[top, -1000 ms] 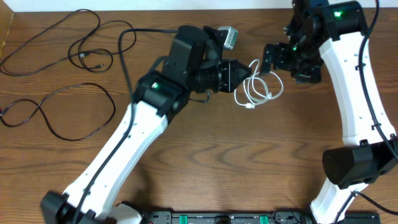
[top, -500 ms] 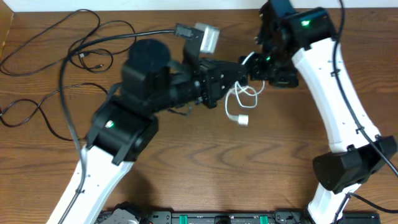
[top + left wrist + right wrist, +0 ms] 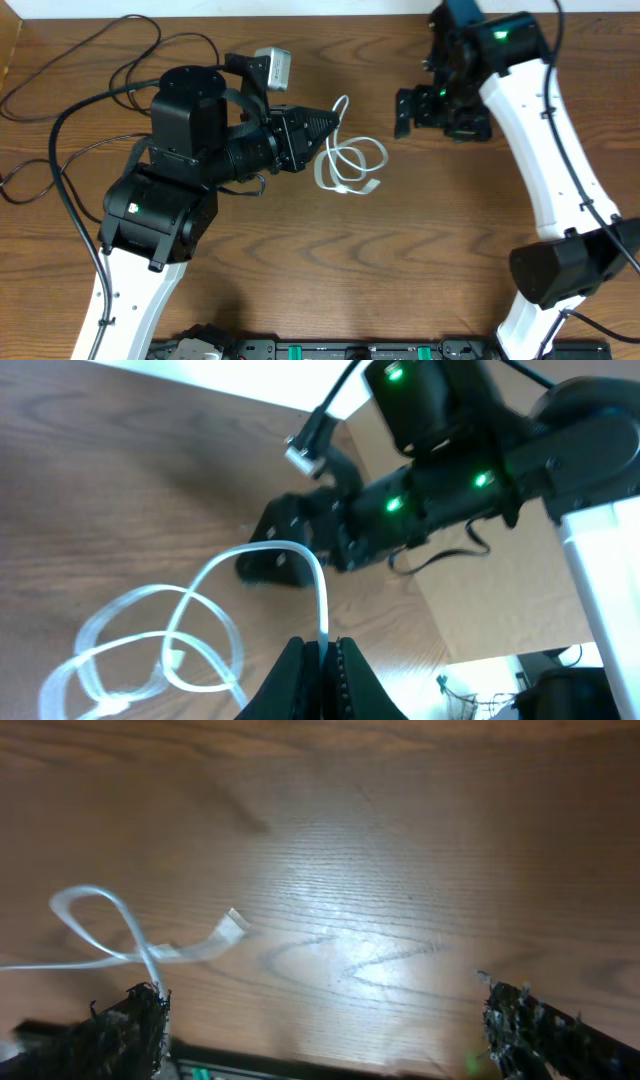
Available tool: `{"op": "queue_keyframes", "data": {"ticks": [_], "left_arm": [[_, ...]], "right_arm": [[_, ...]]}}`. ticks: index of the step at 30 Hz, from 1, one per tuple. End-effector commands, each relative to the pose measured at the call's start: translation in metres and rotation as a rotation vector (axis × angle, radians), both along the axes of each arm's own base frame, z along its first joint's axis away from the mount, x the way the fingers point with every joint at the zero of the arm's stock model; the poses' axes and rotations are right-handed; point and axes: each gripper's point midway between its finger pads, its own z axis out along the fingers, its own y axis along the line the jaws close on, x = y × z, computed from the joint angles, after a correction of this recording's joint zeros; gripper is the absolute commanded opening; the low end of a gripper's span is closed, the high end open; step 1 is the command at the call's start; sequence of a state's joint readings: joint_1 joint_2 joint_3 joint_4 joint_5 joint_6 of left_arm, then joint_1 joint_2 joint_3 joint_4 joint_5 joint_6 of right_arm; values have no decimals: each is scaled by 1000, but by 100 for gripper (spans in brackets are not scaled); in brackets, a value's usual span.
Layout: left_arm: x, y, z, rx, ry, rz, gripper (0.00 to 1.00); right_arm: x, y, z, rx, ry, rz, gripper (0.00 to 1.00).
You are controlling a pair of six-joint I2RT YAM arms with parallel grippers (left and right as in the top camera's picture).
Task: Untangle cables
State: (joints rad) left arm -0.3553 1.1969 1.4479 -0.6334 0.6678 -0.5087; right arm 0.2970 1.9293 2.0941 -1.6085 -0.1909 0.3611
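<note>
White cable (image 3: 352,165) lies coiled on the bench (image 3: 420,260) between your arms. One strand is pinched tight in the left claw (image 3: 334,122), which lifts that loop off the wood, likely to hold it up while the right claw works the tangle loose. Your right claw (image 3: 404,112) hangs spread and empty near the coil. The left wrist view shows the strand clamped between the fingertips (image 3: 290,680), which overhead hides. The right wrist view gives you the plug (image 3: 236,920) lying free.
</note>
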Motion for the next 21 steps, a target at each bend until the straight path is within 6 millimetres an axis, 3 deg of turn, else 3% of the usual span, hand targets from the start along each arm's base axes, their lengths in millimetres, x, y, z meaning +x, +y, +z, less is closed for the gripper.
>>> {"op": "queue_keyframes", "data": {"ticks": [1,9,11,15,21], "left_arm": [[-2,1,-1,-3,21,4,7],[5,-1,-12,35,19,-7,8],[10,-2,-19,38,45,-2,7],[34,8,-35,-11,222,194,7],[48,21,-38,-122,367,345,7]], "right_arm": [[-5,6,41,154,-98,79,99],[-43,66,100,598,-193,440,99],[-49,75,105,637,-204,492,99],[-64,84,103,629,-211,608,96],[-79,95,101,627,-247,767,96]]}}
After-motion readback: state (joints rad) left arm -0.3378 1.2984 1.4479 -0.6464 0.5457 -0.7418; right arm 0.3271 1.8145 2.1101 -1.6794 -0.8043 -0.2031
